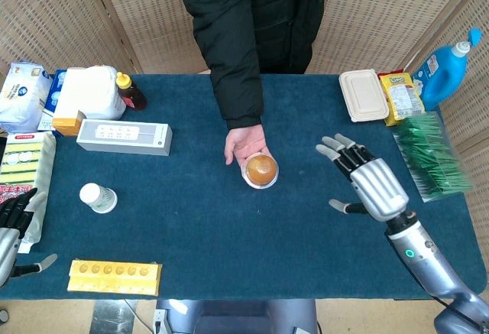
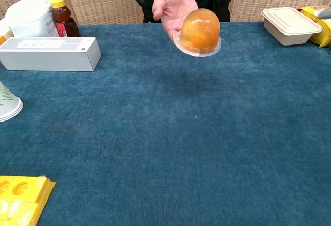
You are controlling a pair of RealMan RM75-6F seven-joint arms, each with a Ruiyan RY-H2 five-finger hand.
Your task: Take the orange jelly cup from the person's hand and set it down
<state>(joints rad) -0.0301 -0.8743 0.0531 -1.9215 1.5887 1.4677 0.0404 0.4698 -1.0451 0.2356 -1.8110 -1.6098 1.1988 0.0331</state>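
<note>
One orange jelly cup (image 1: 261,170), dome up, resting on the person's hand (image 1: 243,144) above mid-table. Right hand (image 1: 365,181): fingers spread, empty, near the cup on its right side, apart from it. Left hand (image 1: 14,227): at table's near-left edge, empty, fingers apart. Recommended: approach level from the side, close around the dome above its rim, avoid pinching the palm beneath.
</note>
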